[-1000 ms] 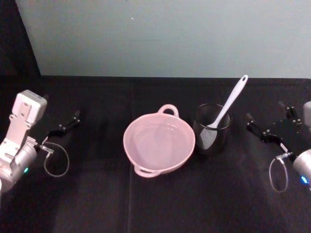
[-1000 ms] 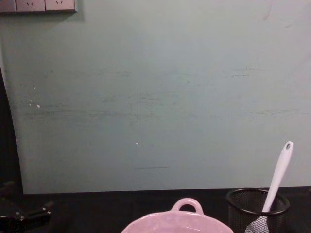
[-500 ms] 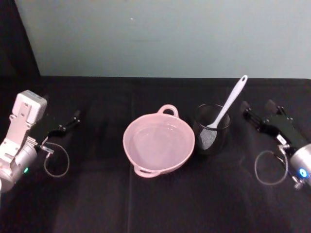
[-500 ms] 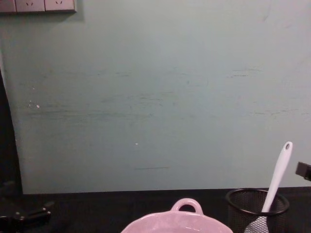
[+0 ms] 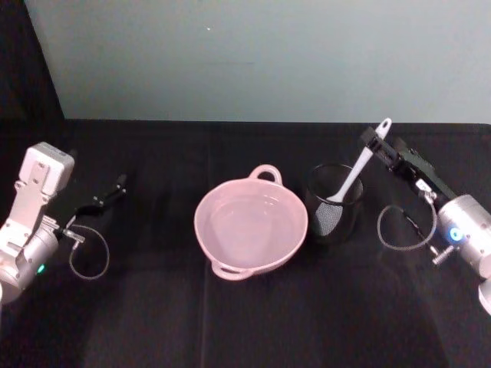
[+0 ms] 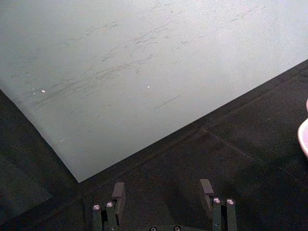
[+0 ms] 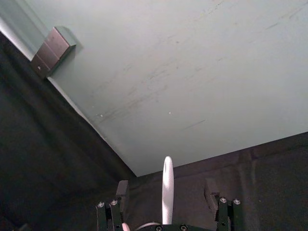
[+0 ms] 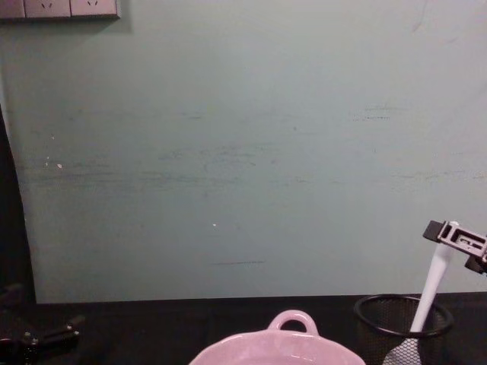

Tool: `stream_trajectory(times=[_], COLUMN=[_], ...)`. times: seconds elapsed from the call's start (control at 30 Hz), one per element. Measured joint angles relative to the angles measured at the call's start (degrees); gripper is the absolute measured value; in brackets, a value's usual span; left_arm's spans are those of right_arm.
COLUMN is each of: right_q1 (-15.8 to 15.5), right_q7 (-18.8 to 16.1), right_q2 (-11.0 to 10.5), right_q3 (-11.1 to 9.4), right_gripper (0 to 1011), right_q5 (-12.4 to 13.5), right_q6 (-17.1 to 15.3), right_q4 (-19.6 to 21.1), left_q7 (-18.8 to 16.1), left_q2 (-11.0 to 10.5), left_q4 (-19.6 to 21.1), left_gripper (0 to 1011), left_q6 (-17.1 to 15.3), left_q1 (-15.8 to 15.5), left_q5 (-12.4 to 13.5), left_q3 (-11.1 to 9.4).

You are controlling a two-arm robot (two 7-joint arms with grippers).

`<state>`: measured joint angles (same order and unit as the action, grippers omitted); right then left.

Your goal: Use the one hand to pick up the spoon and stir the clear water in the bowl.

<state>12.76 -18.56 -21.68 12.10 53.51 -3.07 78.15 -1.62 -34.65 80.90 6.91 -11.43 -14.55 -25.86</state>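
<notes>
Now the right end effector, a slim black gripper on a silver wrist with a glowing blue ring, sits at the top of the white plastic spoon. Its jaws are spread wide to either side of the long handle, with a gap on both sides in the right wrist view. The spoon stands tilted in the black wire-mesh cup, blade down and handle leaning toward the right arm. Just beside the cup, on its left, sits the pale pink glossy ceramic bowl with clear water inside. Both rest on the black-clothed table. The left end effector lies low at the table's left side, well apart from the bowl, jaws also spread.
</notes>
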Motion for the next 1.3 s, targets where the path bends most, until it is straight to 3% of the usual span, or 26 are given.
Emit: stream_trajectory(times=[0.17,0.3,0.6,0.63,0.77,0.83,0.97,1.1,1.2,1.3], right_q1=[1.41,1.85,2.61,2.62,2.63,2.62,2.43,2.31,2.11,1.76], right_q7=[-0.02,0.00,0.06,0.11,0.24,0.49,0.91,1.00,1.09,1.44], right_q2=[0.58,0.61,0.61,0.49,0.22,0.12,-0.13,-0.39,-0.69,-1.21], right_q3=[0.27,0.66,1.52,1.63,1.81,1.87,1.98,2.05,2.22,2.53], right_gripper=[1003,938,705,634,536,433,358,190,121,116], right_q5=[1.63,2.19,3.64,3.74,4.06,4.23,4.48,4.75,4.81,4.21], right_q6=[-0.65,-0.71,-1.12,-1.12,-1.12,-1.09,-1.00,-0.94,-0.78,-0.35], right_q4=[-1.40,-1.88,-2.54,-2.42,-2.21,-2.10,-1.64,-1.33,-0.79,0.44], left_q7=[0.00,0.00,0.00,0.00,0.00,0.00,0.00,0.00,0.00,0.00], left_q2=[0.00,0.00,0.00,0.00,0.00,0.00,0.00,0.00,0.00,0.00], left_q4=[0.00,0.00,0.00,0.00,0.00,0.00,0.00,0.00,0.00,0.00], left_gripper=[1011,1011,1011,1011,1011,1011,1011,1011,1011,1011], left_q6=[0.00,0.00,0.00,0.00,0.00,0.00,0.00,0.00,0.00,0.00], left_q1=[0.00,0.00,0.00,0.00,0.00,0.00,0.00,0.00,0.00,0.00], left_q5=[0.00,0.00,0.00,0.00,0.00,0.00,0.00,0.00,0.00,0.00], left_q3=[0.00,0.00,0.00,0.00,0.00,0.00,0.00,0.00,0.00,0.00])
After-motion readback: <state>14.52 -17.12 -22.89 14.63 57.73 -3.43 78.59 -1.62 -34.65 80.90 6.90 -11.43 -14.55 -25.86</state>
